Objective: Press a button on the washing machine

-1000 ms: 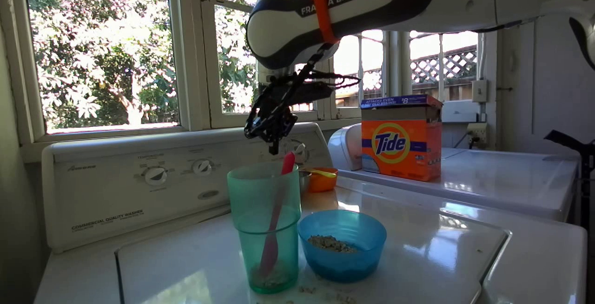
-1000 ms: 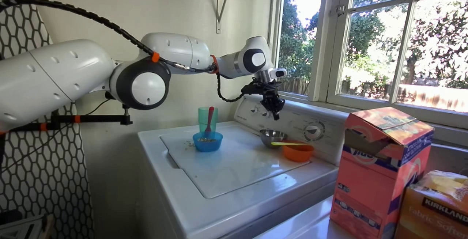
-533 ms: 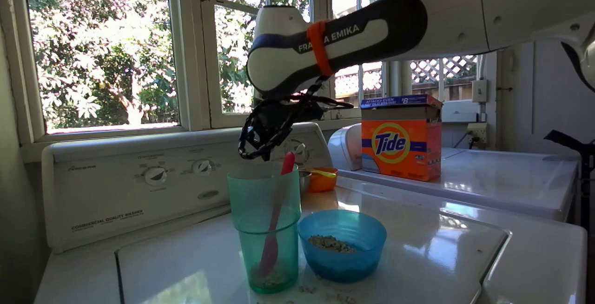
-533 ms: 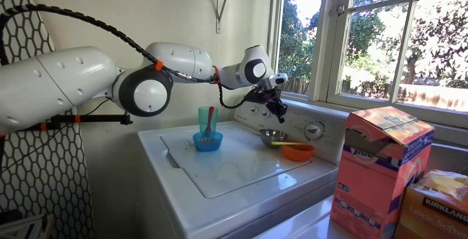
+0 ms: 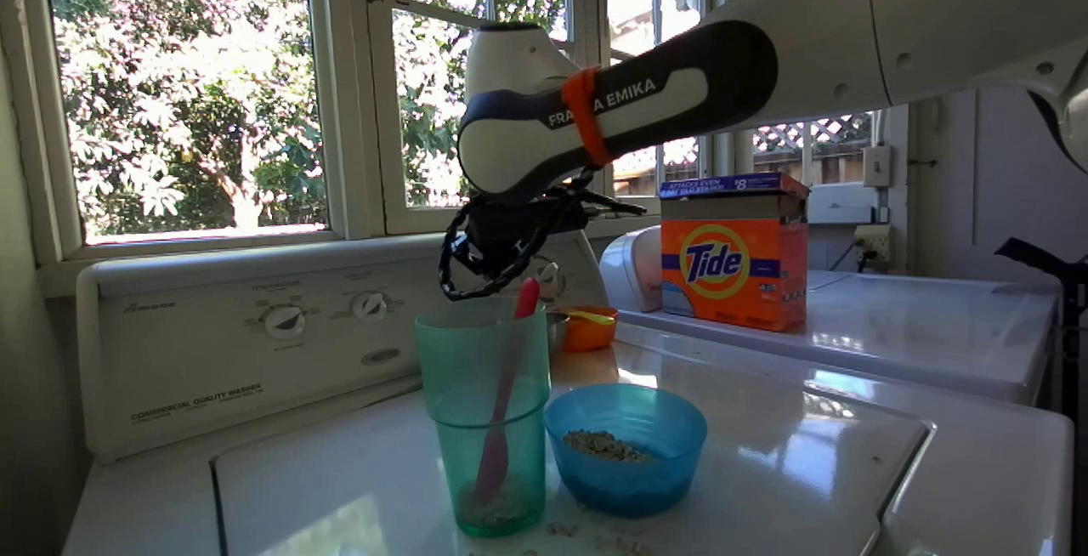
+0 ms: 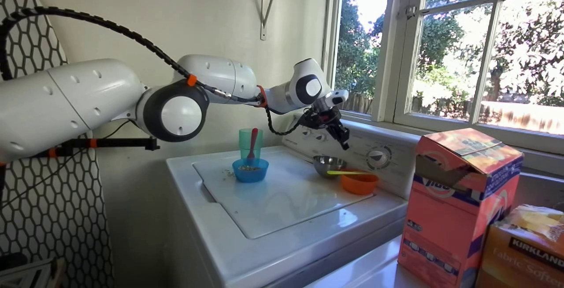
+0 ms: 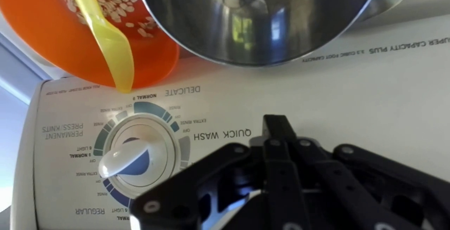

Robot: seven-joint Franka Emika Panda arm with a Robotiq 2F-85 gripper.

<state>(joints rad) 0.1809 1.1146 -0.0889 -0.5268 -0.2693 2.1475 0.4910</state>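
The white washing machine (image 6: 269, 208) shows in both exterior views, its lid shut and its cream back panel (image 5: 195, 352) behind. The large cycle dial (image 7: 137, 156) is at the left of the wrist view and right of the gripper in an exterior view (image 6: 378, 158). Two smaller knobs show, one (image 5: 285, 321) near the panel's far end and one (image 5: 371, 307) beside it. My gripper (image 7: 279, 126) is shut and empty, tilted toward the panel beside the "QUICK WASH" print. It also shows in an exterior view (image 6: 344, 143). Whether its tips touch the panel I cannot tell.
A metal bowl (image 6: 328, 164) and an orange bowl (image 6: 359, 184) with a yellow spoon (image 7: 109, 43) stand close below the gripper. A green cup (image 5: 484, 369) with a red spoon and a blue bowl (image 5: 625, 454) stand on the lid. A Tide box (image 5: 733, 258) stands alongside.
The arm has come down. The gripper has tilted its tips toward the back panel and moved slightly toward the large dial. The bowls, cup and box have not moved.
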